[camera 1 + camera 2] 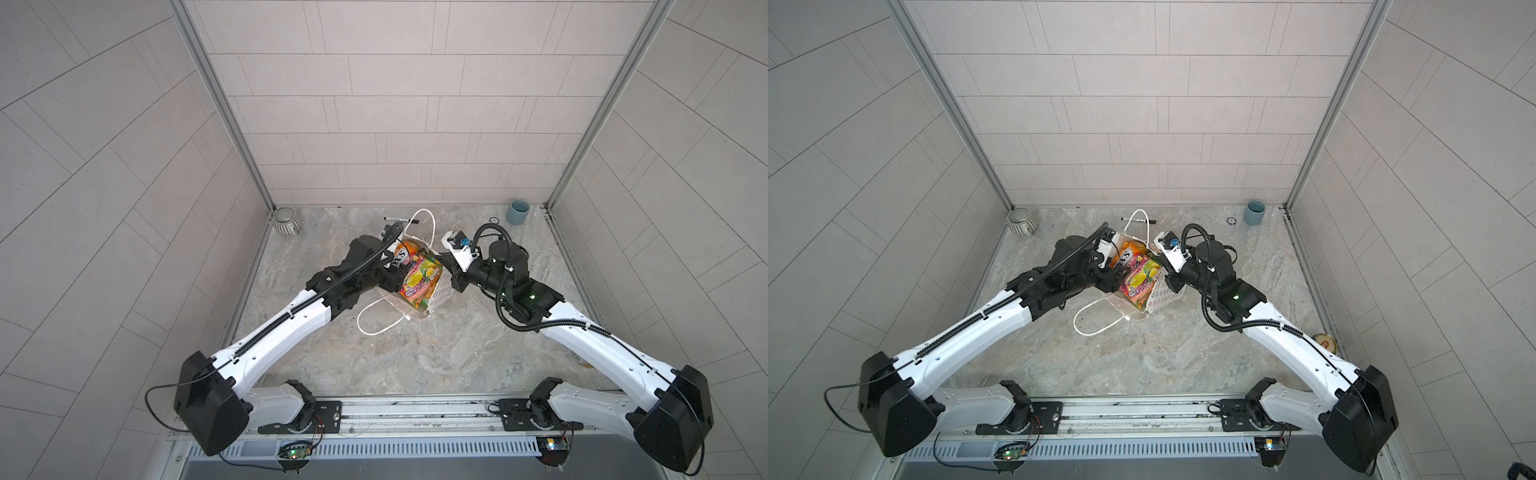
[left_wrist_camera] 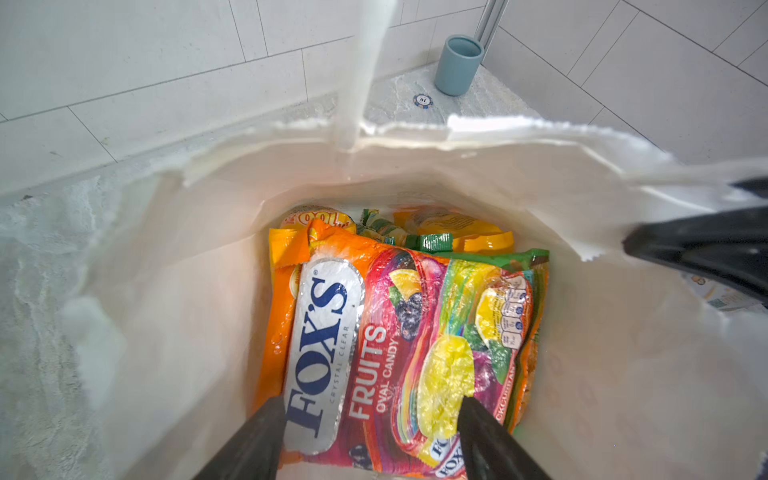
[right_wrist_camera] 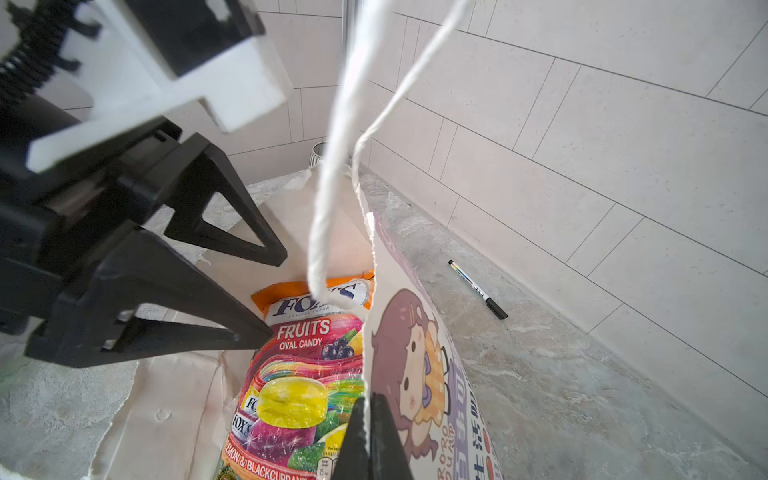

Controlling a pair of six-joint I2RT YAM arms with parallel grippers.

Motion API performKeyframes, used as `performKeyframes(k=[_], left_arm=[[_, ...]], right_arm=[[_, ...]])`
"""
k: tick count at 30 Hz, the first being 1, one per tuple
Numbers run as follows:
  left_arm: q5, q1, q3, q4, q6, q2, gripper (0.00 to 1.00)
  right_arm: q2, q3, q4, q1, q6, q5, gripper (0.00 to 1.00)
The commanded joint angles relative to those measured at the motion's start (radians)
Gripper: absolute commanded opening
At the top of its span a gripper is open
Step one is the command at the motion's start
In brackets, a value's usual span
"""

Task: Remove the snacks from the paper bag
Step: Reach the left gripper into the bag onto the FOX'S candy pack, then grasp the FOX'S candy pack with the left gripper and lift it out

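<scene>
The white paper bag (image 1: 441,297) stands mid-table with its mouth open; the cartoon girl face (image 3: 415,374) shows in the right wrist view. On top inside lies an orange-and-magenta snack packet (image 2: 374,332) (image 1: 419,277) (image 1: 1139,275). Beneath it I see yellow-orange packets (image 2: 461,232) and a green one (image 2: 428,242). My left gripper (image 2: 373,405) (image 1: 392,279) is down in the bag mouth, open, one finger on each side of the top packet's near end. My right gripper (image 3: 368,409) (image 1: 452,283) is shut on the bag's rim beside the girl picture.
A blue-grey cup (image 1: 517,212) stands in the back right corner, with a small round chip (image 2: 422,100) near it. A ribbed grey bowl (image 1: 286,221) sits back left. A black marker (image 3: 478,289) lies behind the bag. One cord handle (image 1: 374,328) loops onto the table in front.
</scene>
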Motion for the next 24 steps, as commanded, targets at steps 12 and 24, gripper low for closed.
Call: performKeyframes(k=[12,24], left_arm=[[-0.056,-0.018,0.012,-0.015,0.01,0.161,0.93],[0.005,-0.02,-0.009,0.038,-0.022,0.203,0.61]], right_arm=[[-0.009,0.02,0.057,-0.007,0.029,-0.025,0.0],[-0.006,0.013,0.084,-0.017,0.046,-0.033,0.0]])
